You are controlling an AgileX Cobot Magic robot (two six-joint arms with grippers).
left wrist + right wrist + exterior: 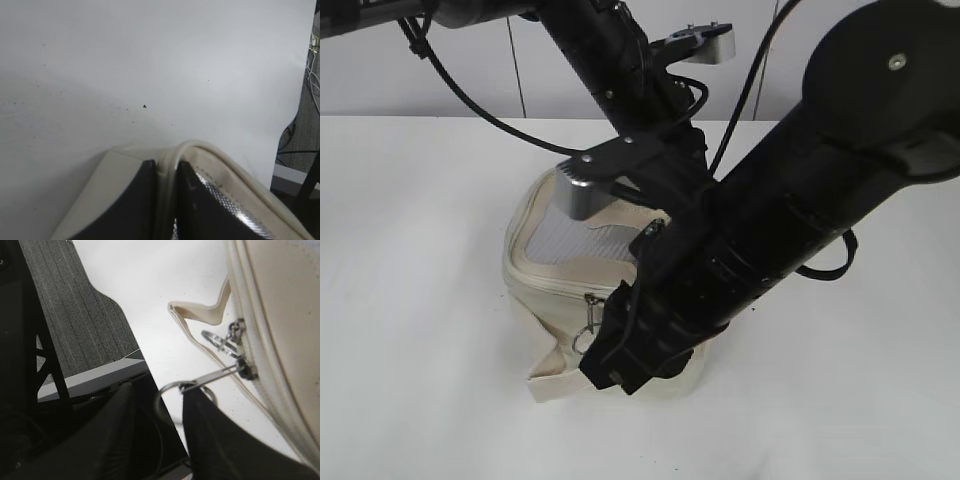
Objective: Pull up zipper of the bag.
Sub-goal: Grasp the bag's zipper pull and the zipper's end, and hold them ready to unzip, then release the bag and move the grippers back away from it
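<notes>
The cream bag [548, 300] stands mid-table with its grey mesh top [588, 243] up. Its zipper [542, 277] runs round the top rim, and silver pull tabs [588, 312] hang at the front. My left gripper [167, 172] is shut on the bag's cream rim at the back. My right gripper [616, 352] is at the bag's front. In the right wrist view its fingers [161, 390] are apart. The pull's ring [169, 387] loops round one fingertip, and its tab [220, 372] is stretched taut from the zipper [248, 340]. A second pull [220, 340] hangs loose.
The flat cream strap [556, 374] lies folded on the white table [420, 320] in front of the bag; it also shows in the right wrist view [200, 315]. The table's front edge [95, 380] and grey floor [75, 315] are close behind my right gripper. Both arms cross above the bag.
</notes>
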